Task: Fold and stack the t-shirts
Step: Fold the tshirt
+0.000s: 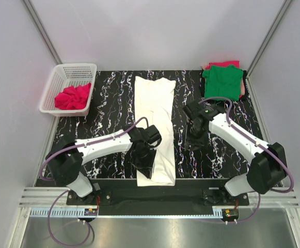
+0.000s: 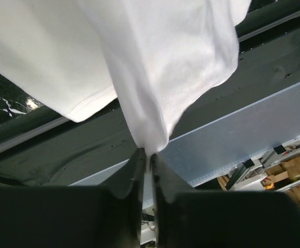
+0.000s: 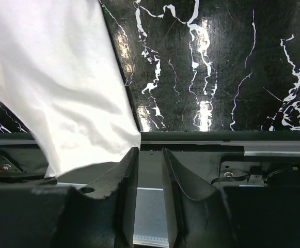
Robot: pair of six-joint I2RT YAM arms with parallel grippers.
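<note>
The white t-shirt (image 1: 157, 119) lies as a long narrow strip down the middle of the table, its near end over the front edge. My left gripper (image 1: 144, 168) is shut on the shirt's near left edge. In the left wrist view the fingers (image 2: 150, 155) pinch a bunch of the white cloth (image 2: 155, 62), which rises above them. My right gripper (image 1: 195, 140) hangs over bare table right of the strip, jaws slightly apart and empty (image 3: 150, 152), with the white cloth (image 3: 57, 88) beside its left finger. A folded green t-shirt (image 1: 223, 81) lies at the back right.
A white basket (image 1: 62, 70) at the back left holds a crumpled pinkish-red t-shirt (image 1: 73, 97). Pinkish-red cloth (image 1: 223, 64) shows under the green shirt's far edge. The black marbled table (image 1: 111, 108) ends at a metal rail (image 1: 150, 199) in front. Grey walls stand on three sides.
</note>
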